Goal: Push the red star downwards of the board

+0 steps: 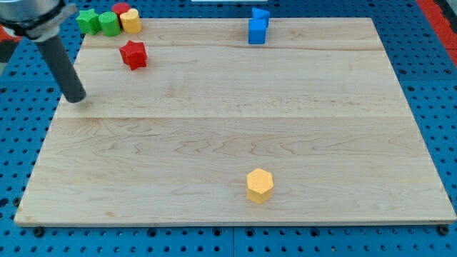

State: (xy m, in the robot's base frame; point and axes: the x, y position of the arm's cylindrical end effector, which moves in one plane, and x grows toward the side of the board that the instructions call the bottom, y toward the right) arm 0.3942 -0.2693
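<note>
— Jaws: none fitted. Item one, a straight dark rod; its tip [75, 99] rests on the wooden board [235, 150] near the view's left edge, holding nothing and touching no block.

— Item two, the task piece?

— Red star [133, 54], flat on the board near the top left corner. From the tip it lies at about two o'clock, near but clearly apart, with bare wood between them.

— Neighbours?

— At roughly eleven o'clock from the star, a tight cluster at the board's top edge: two green blocks [98, 22], a red block [122, 9] behind, and a yellow block [131, 21] on the cluster's right; shapes hard to tell.

— Remaining stock?

— Two blue blocks [258, 27] close together at the top edge, about three o'clock from the star, well apart from it. One yellow hexagon [260, 185] near the bottom edge, around five o'clock from the star.
</note>
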